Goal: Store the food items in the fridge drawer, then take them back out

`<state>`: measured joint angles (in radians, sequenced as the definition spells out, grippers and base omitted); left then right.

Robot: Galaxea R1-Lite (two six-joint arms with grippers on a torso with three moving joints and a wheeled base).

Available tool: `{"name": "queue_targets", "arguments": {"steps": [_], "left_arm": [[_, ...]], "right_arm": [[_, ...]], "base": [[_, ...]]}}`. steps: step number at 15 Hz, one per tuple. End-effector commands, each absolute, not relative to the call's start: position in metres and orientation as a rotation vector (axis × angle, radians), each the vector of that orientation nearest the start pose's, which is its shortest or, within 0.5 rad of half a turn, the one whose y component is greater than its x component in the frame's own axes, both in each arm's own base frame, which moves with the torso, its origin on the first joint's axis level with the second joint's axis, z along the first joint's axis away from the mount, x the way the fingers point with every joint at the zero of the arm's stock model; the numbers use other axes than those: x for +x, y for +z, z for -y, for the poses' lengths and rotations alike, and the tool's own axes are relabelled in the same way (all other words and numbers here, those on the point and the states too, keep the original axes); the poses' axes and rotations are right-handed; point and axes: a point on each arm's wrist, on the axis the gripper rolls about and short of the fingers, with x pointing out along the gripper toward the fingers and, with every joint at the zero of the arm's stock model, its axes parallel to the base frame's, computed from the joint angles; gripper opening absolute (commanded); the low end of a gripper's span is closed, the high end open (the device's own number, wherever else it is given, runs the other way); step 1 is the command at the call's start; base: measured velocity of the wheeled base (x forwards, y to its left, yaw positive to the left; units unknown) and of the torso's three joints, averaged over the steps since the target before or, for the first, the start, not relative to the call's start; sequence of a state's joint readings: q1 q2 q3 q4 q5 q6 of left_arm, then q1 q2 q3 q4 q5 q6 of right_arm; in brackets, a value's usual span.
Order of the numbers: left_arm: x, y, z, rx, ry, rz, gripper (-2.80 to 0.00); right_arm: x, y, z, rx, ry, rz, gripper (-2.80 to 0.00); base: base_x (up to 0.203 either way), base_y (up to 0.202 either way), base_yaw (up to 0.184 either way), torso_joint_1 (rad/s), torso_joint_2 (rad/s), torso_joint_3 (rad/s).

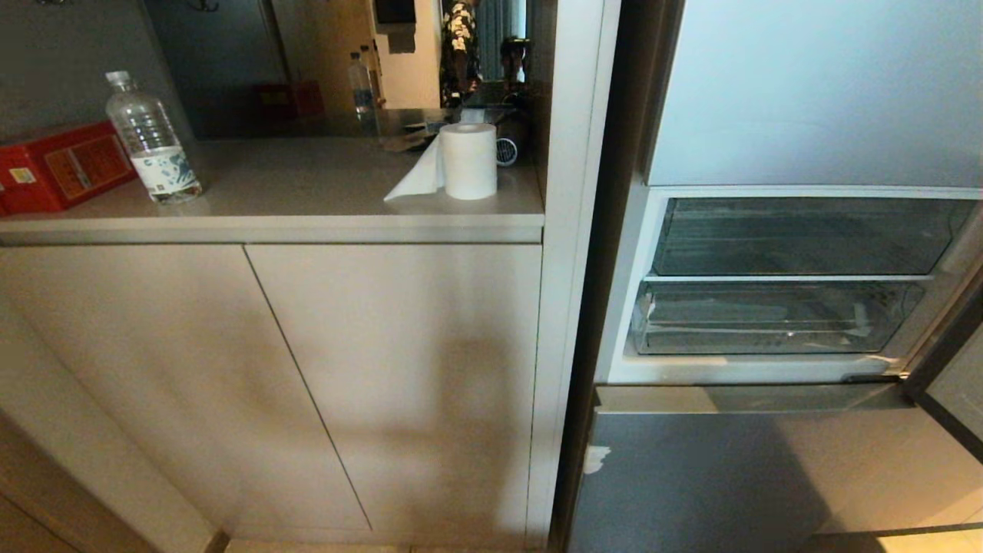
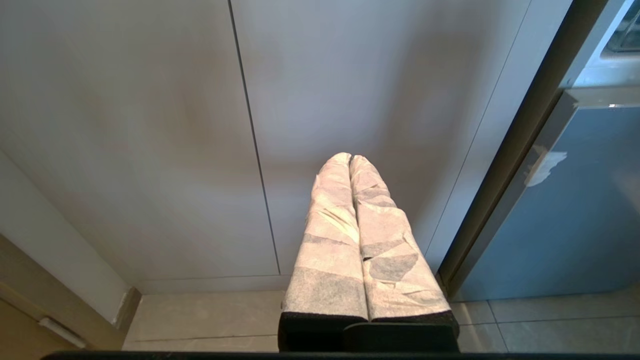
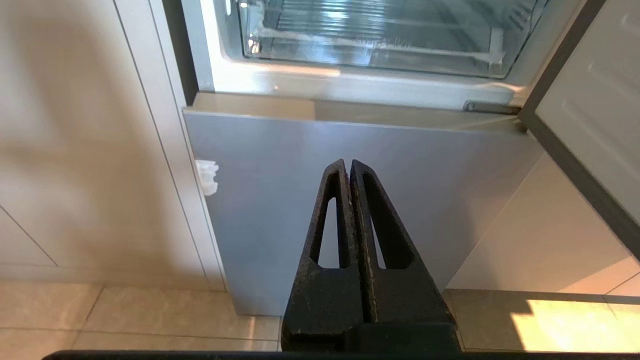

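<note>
The fridge stands open at the right. The fridge drawer [image 1: 768, 321], clear and shallow with torn white tape on its front left corner, sits pushed in on the lower level; its ribbed floor also shows in the right wrist view [image 3: 375, 42]. No food items are in view. My left gripper [image 2: 349, 157], its fingers wrapped in white cloth, is shut and empty and faces the beige cabinet doors [image 2: 150, 150] low down. My right gripper [image 3: 347, 162], black, is shut and empty in front of the grey lower fridge door [image 3: 280, 200], below the drawer. Neither arm shows in the head view.
A second clear drawer [image 1: 799, 234] sits above the taped one. The open fridge door [image 1: 952, 384] stands at the far right. On the counter [image 1: 307, 203] to the left stand a water bottle [image 1: 152, 142], a red box [image 1: 61, 165] and a paper roll [image 1: 467, 160].
</note>
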<state>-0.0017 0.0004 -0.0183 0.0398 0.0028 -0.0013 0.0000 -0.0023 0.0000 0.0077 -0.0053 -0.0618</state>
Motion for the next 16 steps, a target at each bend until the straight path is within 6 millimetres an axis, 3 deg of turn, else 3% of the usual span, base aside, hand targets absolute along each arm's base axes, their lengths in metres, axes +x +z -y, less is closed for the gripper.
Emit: {"name": "queue_targets", "arguments": {"steps": [1,7,11,13,16], "left_arm": [[-0.024,0.076,0.000,-0.001,0.002,-0.020,-2.80],[-0.024,0.076,0.000,-0.001,0.002,-0.020,-2.80],[-0.024,0.076,0.000,-0.001,0.002,-0.020,-2.80],[-0.024,0.076,0.000,-0.001,0.002,-0.020,-2.80],[-0.024,0.076,0.000,-0.001,0.002,-0.020,-2.80]], "right_arm": [[-0.023,0.075,0.000,-0.063,-0.006,-0.008,-2.80],[-0.023,0.075,0.000,-0.022,-0.008,-0.005,-2.80],[-0.016,0.078,0.000,-0.017,-0.001,-0.079,-2.80],[0.000,0.090,0.000,-0.007,0.024,-0.155,-2.80],[0.042,0.111,-0.003,0.001,0.089,-0.252,-2.80]], "base": [[0.000,0.000,0.000,-0.168,0.33,0.174],[0.000,0.000,0.000,-0.179,0.37,0.190],[0.000,0.000,0.000,-0.047,0.10,0.054],[0.000,0.000,0.000,0.000,0.00,0.000],[0.000,0.000,0.000,0.000,0.00,0.000]]}}
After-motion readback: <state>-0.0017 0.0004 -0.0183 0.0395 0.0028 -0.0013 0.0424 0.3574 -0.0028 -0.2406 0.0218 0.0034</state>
